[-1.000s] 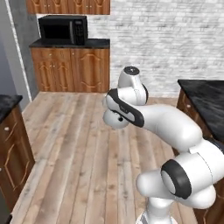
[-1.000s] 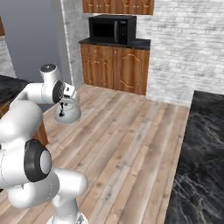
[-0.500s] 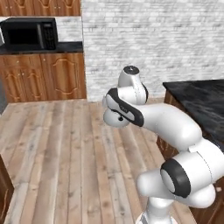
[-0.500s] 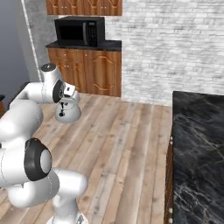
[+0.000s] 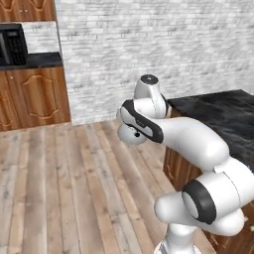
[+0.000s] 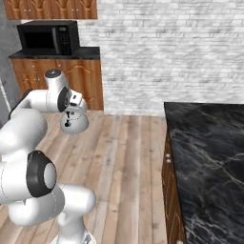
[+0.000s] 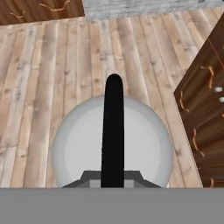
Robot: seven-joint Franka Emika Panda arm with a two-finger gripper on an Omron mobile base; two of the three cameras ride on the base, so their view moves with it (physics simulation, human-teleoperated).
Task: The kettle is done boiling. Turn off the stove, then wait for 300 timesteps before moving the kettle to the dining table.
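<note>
left base view: white arm folded in the foreground over a plank wood floor [image 5: 64, 178], white brick wall [image 5: 149, 44] behind. a rounded silvery shape just under the wrist looks like the kettle [image 5: 130, 135], mostly hidden by the arm. the dining table [image 5: 225, 116], black marble top w/ white veins on a brown wood base, sits to the right, near the arm. a black microwave [image 5: 12, 44] on wood cabinets is at far left.

right base view: kettle [image 6: 74, 121] hangs in mid-air above the floor, under the gripper [image 6: 70, 110], well apart from the table [image 6: 209, 157] at right. small, squat, domed, pale silver, w/ a thin black handle on top. microwave [image 6: 47, 38] sits on a counter at the back.

hand view: looking straight down on the kettle [image 7: 83, 148]: smooth grey-white dome, black arched handle [image 7: 113, 127] running up the middle, floor beneath, the table's wood base [image 7: 203, 109] at right. gripper is clenched around that handle, carrying the kettle.

handling, as a judgement: rigid metal, prob. light-to-moderate, heavier if full; dome is smooth and slippery, so the handle's top center is the place to hold. it may swing on a thin handle, so keep it level.
</note>
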